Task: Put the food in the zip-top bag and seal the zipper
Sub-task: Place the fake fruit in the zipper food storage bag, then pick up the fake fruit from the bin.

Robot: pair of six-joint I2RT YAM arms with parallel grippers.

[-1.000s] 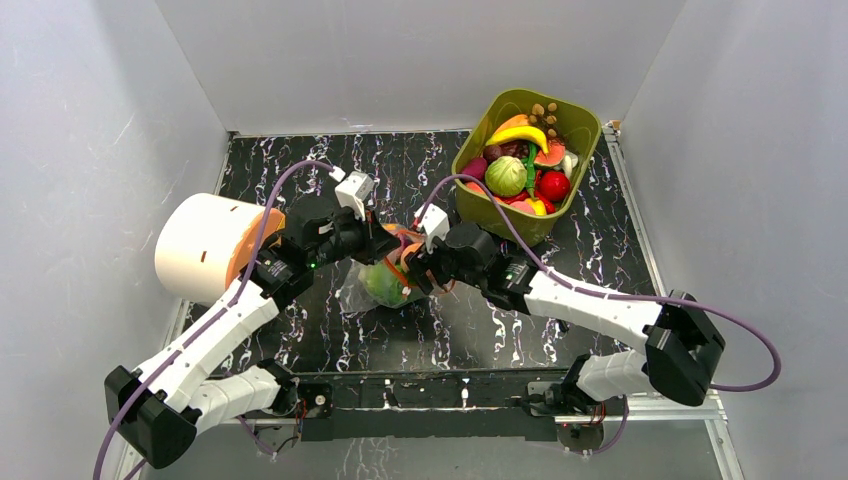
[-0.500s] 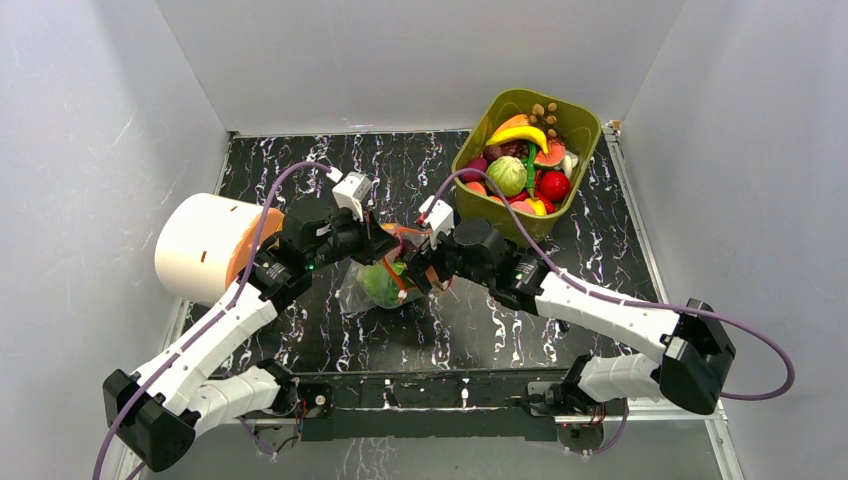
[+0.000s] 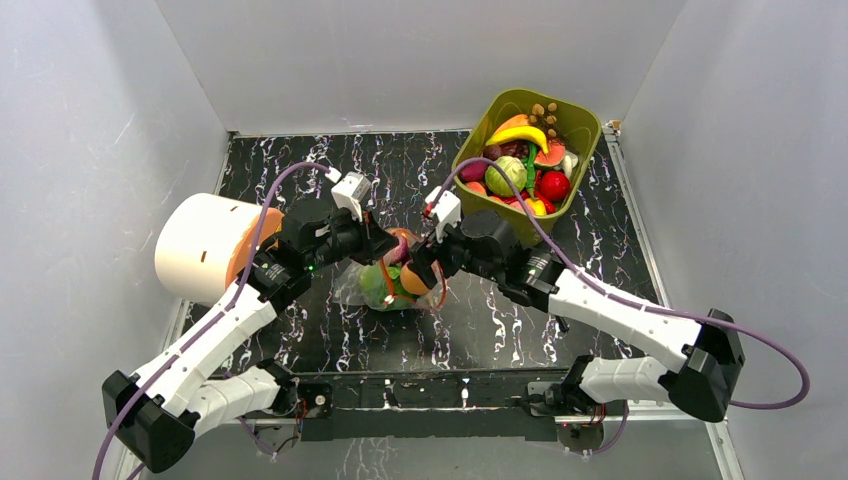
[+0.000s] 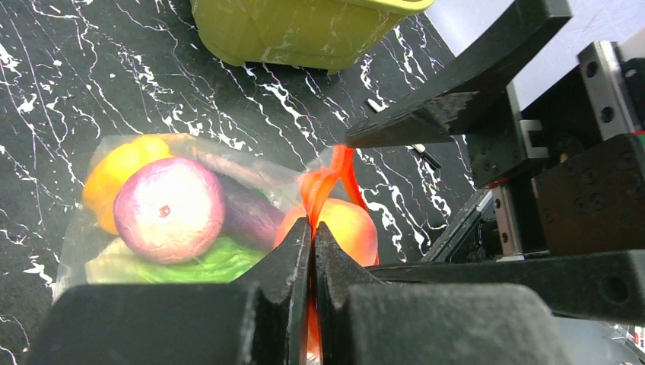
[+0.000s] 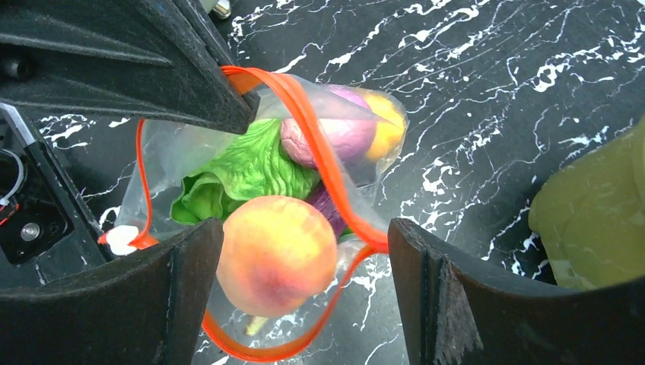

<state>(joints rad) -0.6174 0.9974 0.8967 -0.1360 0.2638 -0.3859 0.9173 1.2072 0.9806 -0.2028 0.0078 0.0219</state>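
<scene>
Left jaws pinched, right jaws apart

A black tabletop veined with white (image 3: pixel 320 335) sits enclosed by plain pale grey panel walls (image 3: pixel 420 60) on three sides, evenly lit.

A robot test lab, plain white walls (image 3: pixel 420 60) around a black streaky tabletop (image 3: pixel 480 330), left arm (image 3: pixel 215 330) and right arm (image 3: pixel 610 305) bolted to a rail (image 3: pixel 440 392)
</scene>
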